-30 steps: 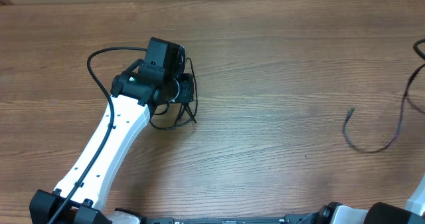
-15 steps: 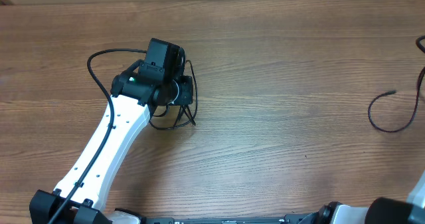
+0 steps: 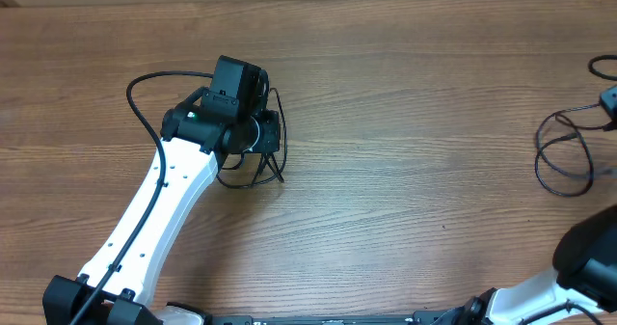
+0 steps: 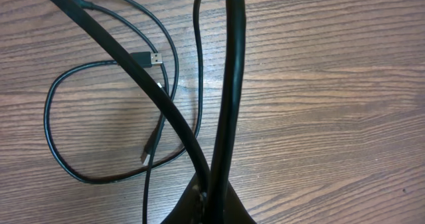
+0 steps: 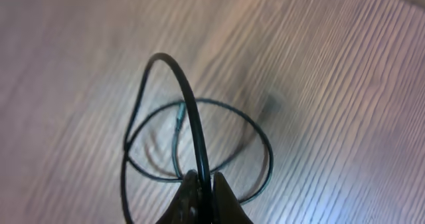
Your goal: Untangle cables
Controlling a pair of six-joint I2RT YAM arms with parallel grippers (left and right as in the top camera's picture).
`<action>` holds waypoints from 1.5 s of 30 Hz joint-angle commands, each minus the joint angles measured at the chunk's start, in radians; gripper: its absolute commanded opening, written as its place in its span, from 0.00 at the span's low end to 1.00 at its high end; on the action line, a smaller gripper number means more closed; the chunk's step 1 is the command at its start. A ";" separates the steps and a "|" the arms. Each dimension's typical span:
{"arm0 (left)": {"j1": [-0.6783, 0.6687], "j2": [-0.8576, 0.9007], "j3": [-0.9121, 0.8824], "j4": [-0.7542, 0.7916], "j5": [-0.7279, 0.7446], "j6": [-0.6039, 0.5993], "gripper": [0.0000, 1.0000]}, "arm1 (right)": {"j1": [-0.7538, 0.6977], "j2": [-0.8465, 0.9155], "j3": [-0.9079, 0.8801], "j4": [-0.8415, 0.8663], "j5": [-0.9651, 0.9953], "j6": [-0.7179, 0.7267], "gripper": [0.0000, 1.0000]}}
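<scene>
**Both cords pinched; ease the loops apart**

The left gripper (image 4: 207, 196) is clamped on a thin black rubbery cord (image 4: 232, 51). More loops and a silver-tipped plug (image 4: 153, 58) lie beneath it on the brown wood-grain table (image 3: 405, 122), left of centre. The right gripper (image 5: 201, 184) is also closed, pinching a second thin black cord (image 5: 192, 117) coiled at the table's right edge, well apart. In my judgement, lifting slowly while watching where strands cross should let the loops drop free rather than tighten. No container is in view.

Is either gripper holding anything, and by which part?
The left gripper pinches one cable midway, away from the plugs; the right gripper pinches a second cable at a loop.
</scene>
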 commanded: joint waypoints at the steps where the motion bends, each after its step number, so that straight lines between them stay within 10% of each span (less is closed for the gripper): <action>1: -0.001 -0.013 0.001 0.006 -0.010 0.022 0.04 | -0.020 0.008 0.006 -0.010 -0.016 -0.003 0.04; 3: -0.001 -0.013 0.001 0.018 -0.009 0.022 0.04 | -0.024 0.008 0.006 -0.013 -0.017 -0.003 0.12; 6: -0.002 -0.013 0.001 0.055 0.035 0.023 0.04 | -0.024 0.008 0.006 -0.026 -0.018 -0.003 0.79; 9: -0.002 -0.013 0.001 0.132 0.140 0.048 0.04 | -0.024 0.008 0.006 -0.033 -0.104 -0.012 0.96; 28: -0.056 -0.013 0.001 0.386 0.560 0.185 0.04 | 0.111 0.002 0.008 -0.132 -0.540 -0.320 0.99; 29: -0.058 -0.013 0.001 0.376 0.545 0.203 0.13 | 0.127 0.002 0.008 -0.132 -0.541 -0.329 1.00; 31: -0.055 -0.013 0.001 0.333 0.439 0.217 0.61 | 0.167 0.002 0.008 -0.137 -0.566 -0.383 1.00; 32: -0.052 -0.013 0.001 0.304 0.367 0.217 0.66 | 0.185 0.002 0.008 -0.140 -0.574 -0.396 1.00; 45: 0.024 -0.012 0.000 0.001 -0.164 0.008 0.81 | 0.459 0.002 0.008 -0.232 -0.574 -0.476 1.00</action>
